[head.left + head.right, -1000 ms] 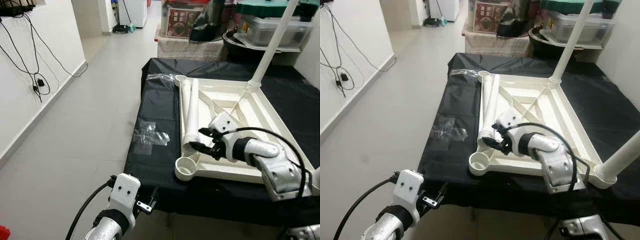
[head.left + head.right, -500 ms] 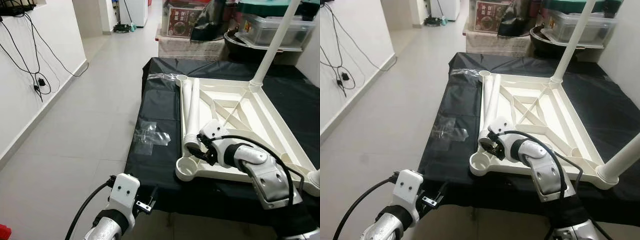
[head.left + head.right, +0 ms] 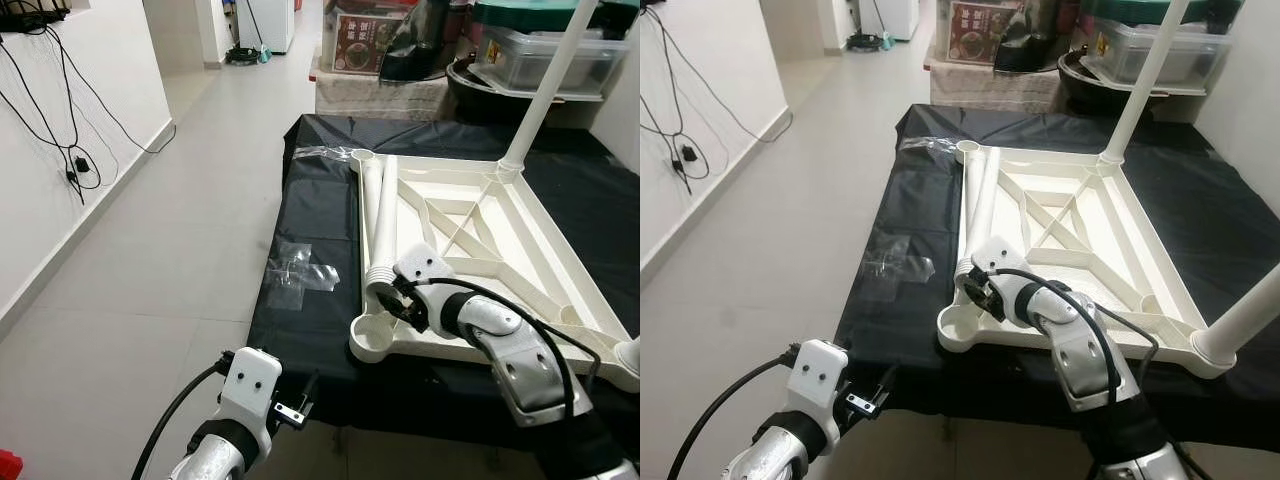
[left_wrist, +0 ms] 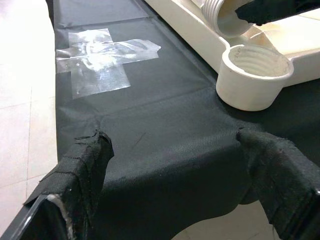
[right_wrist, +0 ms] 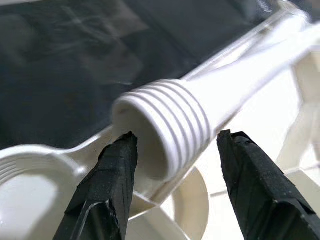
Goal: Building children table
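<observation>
The white table top (image 3: 500, 352) lies upside down on a black-covered table. Two white legs stand screwed in, one at the far corner (image 3: 545, 85) and one at the near right corner (image 3: 1250, 315). A loose white leg (image 3: 384, 210) lies along the frame's left side, its threaded end (image 5: 165, 125) just behind the empty front-left socket (image 3: 371, 338). My right gripper (image 5: 175, 165) is open, with a finger on each side of that threaded end. My left gripper (image 4: 180, 170) is open and holds nothing, low at the table's front edge, near the socket (image 4: 255, 75).
Clear plastic wrapping (image 3: 298, 268) lies on the black cloth left of the frame, and more (image 3: 325, 153) at the far corner. Boxes and storage bins (image 3: 365, 40) stand behind the table. On the left are tiled floor and a wall with hanging cables (image 3: 60, 130).
My right gripper has moved down a little at the loose leg's threaded end and now straddles it. The left arm has stayed put.
</observation>
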### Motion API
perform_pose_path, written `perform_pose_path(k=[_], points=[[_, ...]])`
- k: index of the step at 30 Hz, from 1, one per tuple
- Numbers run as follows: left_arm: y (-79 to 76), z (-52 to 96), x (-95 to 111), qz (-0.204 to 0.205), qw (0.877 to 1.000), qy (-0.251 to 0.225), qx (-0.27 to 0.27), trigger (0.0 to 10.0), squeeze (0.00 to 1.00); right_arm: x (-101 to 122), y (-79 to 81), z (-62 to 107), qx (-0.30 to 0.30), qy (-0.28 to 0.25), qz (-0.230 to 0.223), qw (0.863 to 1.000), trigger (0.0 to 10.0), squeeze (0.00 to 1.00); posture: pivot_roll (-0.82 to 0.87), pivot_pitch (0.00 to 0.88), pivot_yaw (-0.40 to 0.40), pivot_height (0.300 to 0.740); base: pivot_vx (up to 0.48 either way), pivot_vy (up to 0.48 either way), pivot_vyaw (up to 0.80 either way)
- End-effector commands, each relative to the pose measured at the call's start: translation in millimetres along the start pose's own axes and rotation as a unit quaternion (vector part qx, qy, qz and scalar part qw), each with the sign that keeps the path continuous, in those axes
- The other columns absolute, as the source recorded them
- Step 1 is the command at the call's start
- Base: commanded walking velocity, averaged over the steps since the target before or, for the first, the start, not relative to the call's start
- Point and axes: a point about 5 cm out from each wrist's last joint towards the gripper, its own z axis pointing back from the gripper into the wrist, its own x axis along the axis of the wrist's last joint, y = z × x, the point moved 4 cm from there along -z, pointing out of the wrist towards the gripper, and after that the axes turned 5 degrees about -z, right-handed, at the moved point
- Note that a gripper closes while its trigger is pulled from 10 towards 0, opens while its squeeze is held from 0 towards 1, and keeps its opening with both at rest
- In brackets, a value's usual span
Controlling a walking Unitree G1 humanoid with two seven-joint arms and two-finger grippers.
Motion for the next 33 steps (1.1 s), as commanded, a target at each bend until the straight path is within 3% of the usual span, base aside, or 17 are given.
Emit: perform_pose_path(k=[1, 6, 10, 13, 20, 21, 22, 23, 24, 25, 33], points=[[-1.1, 1.6, -2.5, 0.005, 1.0, 0.006, -0.004, 10.0, 0.0, -4.8, 4.8, -0.6, -0.018, 0.011, 0.006, 1.0, 10.0, 0.0, 0.04, 0.101, -0.053, 0.74, 0.0, 0.0, 0.0], [-2.0, 2.5, -3.0, 0.007, 1.0, 0.006, -0.004, 10.0, 0.0, -4.8, 7.6, -1.1, -0.08, 0.005, -0.019, 0.997, 10.0, 0.0, 0.03, 0.097, -0.05, 0.74, 0.0, 0.0, 0.0], [-2.3, 2.7, -3.1, 0.007, 1.0, 0.006, -0.005, 10.0, 0.0, -4.0, 11.5, -1.9, -0.088, 0.001, -0.022, 0.996, 10.0, 0.0, 0.03, 0.092, -0.052, 0.74, 0.0, 0.0, 0.0], [-3.2, 3.1, -3.5, 0.008, 1.0, 0.006, -0.005, 10.0, 0.0, -0.5, 15.0, -4.2, -0.14, -0.016, -0.053, 0.989, 10.0, 0.0, 0.04, 0.089, -0.056, 0.74, 0.0, 0.0, 0.0], [-3.9, 3.2, -4.1, 0.008, 1.0, 0.007, -0.006, 10.0, 0.0, 0.9, 11.6, -8.3, -0.185, -0.025, -0.075, 0.98, 10.0, 0.0, 0.04, 0.081, -0.058, 0.74, 0.0, 0.0, 0.0], [-3.9, 3.2, -4.3, 0.007, 1.0, 0.007, -0.006, 10.0, 0.0, 0.6, 11.0, -9.6, -0.194, -0.025, -0.077, 0.978, 8.5, 0.0, 0.04, 0.079, -0.056, 0.74, 0.0, 0.0, 0.0], [-3.9, 3.2, -4.3, 0.007, 1.0, 0.007, -0.006, 10.0, 0.0, 0.6, 11.0, -9.6, -0.194, -0.025, -0.077, 0.978, 8.5, 0.0, 0.04, 0.079, -0.056, 0.74, 0.0, 0.0, 0.0], [-4.1, 3.1, -4.5, 0.007, 1.0, 0.007, -0.007, 10.0, 0.0, -0.2, 10.1, -11.3, -0.204, -0.026, -0.082, 0.975, 0.9, 0.0, 0.04, 0.075, -0.055, 0.74, 0.0, 0.0, 0.0], [-4.1, 3.1, -4.5, 0.007, 1.0, 0.007, -0.007, 10.0, 0.0, -0.2, 10.1, -11.3, -0.204, -0.026, -0.082, 0.975, 0.9, 0.0, 0.04, 0.075, -0.055, 0.74, 0.0, 0.0, 0.0], [-4.4, 3.2, -4.6, 0.008, 1.0, 0.007, -0.007, 10.0, 0.0, -1.5, 8.9, -12.5, -0.217, -0.027, -0.091, 0.971, 0.0, 0.0, 0.04, 0.073, -0.056, 0.74, 0.0, 0.0, 0.0], [-5.7, 3.4, -5.1, 0.009, 1.0, 0.007, -0.009, 10.0, 0.0, -6.9, 8.7, -19.5, -0.248, -0.026, -0.116, 0.961, 0.0, 0.0, 0.04, 0.067, -0.057, 0.74, 0.0, 0.0, 0.0]])
